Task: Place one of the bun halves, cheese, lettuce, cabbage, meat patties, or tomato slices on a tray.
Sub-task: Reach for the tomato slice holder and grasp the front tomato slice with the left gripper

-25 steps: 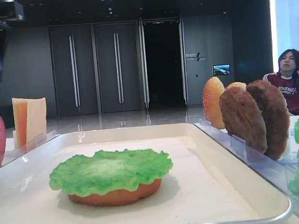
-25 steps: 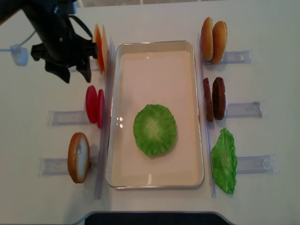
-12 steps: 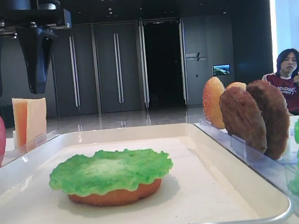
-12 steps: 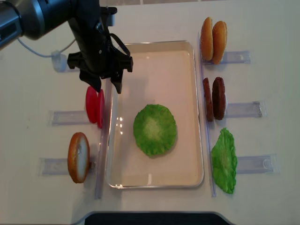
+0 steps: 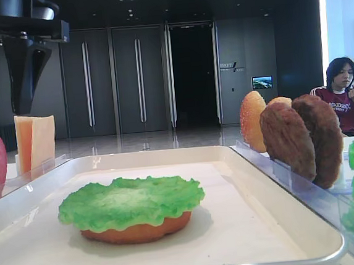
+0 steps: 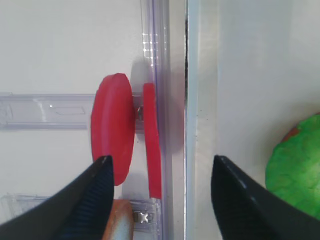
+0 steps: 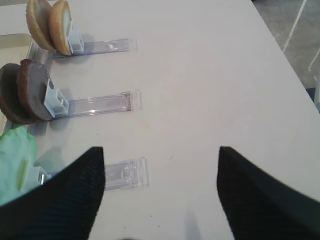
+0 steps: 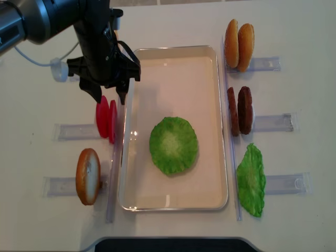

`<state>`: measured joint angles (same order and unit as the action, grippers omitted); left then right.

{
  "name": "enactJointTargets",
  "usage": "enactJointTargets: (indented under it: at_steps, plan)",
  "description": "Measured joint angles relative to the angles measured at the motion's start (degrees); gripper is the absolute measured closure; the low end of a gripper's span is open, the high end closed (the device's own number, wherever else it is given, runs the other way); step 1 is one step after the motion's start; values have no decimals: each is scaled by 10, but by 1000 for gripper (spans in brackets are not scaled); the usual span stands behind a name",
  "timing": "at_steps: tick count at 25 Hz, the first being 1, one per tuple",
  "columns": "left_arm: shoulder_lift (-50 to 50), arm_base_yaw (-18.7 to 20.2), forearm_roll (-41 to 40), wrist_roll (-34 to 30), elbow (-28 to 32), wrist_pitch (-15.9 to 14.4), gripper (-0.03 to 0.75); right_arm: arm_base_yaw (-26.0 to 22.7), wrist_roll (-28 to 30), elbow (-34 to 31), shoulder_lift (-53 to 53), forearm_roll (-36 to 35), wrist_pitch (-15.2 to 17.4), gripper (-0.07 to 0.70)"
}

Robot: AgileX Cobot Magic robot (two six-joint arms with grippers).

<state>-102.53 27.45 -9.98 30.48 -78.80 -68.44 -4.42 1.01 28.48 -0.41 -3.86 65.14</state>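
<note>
My left gripper point(image 8: 109, 98) hangs open and empty just behind the two red tomato slices point(image 8: 106, 119) standing in their rack. In the left wrist view its gripper point(image 6: 161, 160) straddles the slices point(image 6: 112, 127) and the tray rim point(image 6: 192, 100). On the white tray point(image 8: 173, 49) a green lettuce leaf point(image 8: 173, 145) lies on a flat bun half point(image 5: 136, 232). My right gripper point(image 7: 159, 150) is open over bare table, holding nothing.
Cheese slices point(image 5: 35, 142) stand at the back left and a bun half point(image 8: 87, 176) at the front left. On the right are two buns point(image 8: 239, 44), two patties point(image 8: 240, 110) and another lettuce leaf point(image 8: 251, 179). A person point(image 5: 344, 96) sits behind.
The left arm swung from the back left toward the tray's edge, then shifted slightly left to stand above the tomato slices. Its jaws stayed open. Nothing on the table moved.
</note>
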Motion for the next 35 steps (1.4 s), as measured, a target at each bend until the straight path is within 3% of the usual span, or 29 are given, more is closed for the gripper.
enactJointTargets:
  at_steps: [21, 32, 35]
  plan:
    - [-51, 21, -1, 1, 0, 11, 247, 0, 0, 0, 0, 0, 0, 147]
    - [-74, 21, -30, 1, 0, -2, 247, 0, 0, 0, 0, 0, 0, 148]
    - [-74, 21, -34, 1, 0, -2, 281, 0, 0, 0, 0, 0, 0, 148]
